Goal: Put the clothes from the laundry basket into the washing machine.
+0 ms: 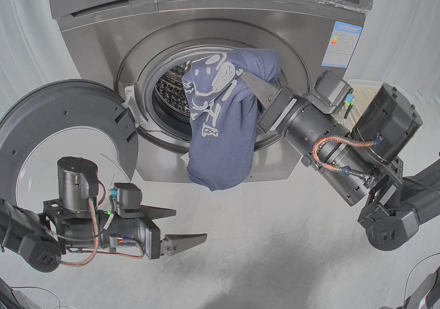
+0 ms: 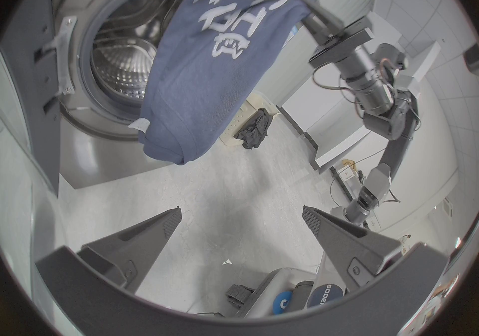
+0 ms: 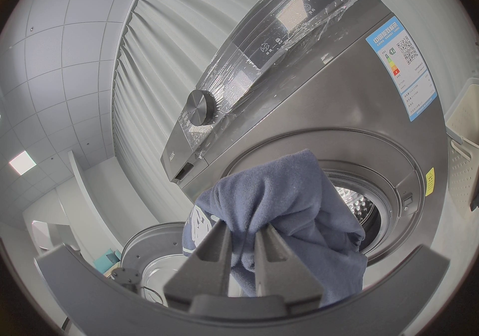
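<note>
Nearest, the left hand hangs low over the pale floor in front of the washing machine, its two fingers spread wide with nothing between them. It sits below the machine's open door, which swings out on the robot's left with its inner face turned toward me.

Higher and on the right, the right hand is pressed together on a fold of a navy blue shirt (white print across its upper part). The hand holds the shirt up at the mouth of the round opening. The bunched top of the cloth lies against the upper right of the door ring, and the rest hangs down in front of the opening, past its lower rim, free of the floor.

Behind the hanging cloth the perforated steel drum shows through the left part of the opening.

Farther off, beside the machine on the robot's right, stands the white laundry basket, with a dark garment draped over its edge.
</note>
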Tool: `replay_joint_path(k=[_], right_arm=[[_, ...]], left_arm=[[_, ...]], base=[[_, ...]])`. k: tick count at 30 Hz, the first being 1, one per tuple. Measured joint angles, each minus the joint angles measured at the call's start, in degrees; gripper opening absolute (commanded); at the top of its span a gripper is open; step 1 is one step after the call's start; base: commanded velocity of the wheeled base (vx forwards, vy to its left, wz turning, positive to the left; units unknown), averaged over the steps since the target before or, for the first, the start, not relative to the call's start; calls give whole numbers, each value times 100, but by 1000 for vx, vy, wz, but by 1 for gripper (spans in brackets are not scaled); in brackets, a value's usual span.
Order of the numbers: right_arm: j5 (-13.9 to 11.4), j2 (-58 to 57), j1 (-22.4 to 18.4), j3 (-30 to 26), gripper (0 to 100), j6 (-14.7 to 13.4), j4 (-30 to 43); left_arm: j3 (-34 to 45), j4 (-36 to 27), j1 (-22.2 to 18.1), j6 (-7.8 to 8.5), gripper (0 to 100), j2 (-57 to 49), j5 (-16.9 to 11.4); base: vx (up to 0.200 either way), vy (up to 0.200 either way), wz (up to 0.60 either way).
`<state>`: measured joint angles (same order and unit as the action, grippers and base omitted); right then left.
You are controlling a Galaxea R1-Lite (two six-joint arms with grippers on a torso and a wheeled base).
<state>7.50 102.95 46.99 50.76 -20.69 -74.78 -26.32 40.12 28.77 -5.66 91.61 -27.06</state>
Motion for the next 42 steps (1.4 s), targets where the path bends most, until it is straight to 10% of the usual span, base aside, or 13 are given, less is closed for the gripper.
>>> replay_joint_path(k=[19,29,42], right_arm=[[38,-17,140,-18,0,-6,-24],[49,-22,165,-29,0,-13,-24],[51,-24,168,-46,0,-16,-38]], left_arm=[[-1161,428,61,-501,100,1930,466],[-1538,1681,11,-844,100,2664,766],[-1838,2072,-6,-984,100,3016,1005]], base=[[0,0,0],[0,0,0],[0,0,0]])
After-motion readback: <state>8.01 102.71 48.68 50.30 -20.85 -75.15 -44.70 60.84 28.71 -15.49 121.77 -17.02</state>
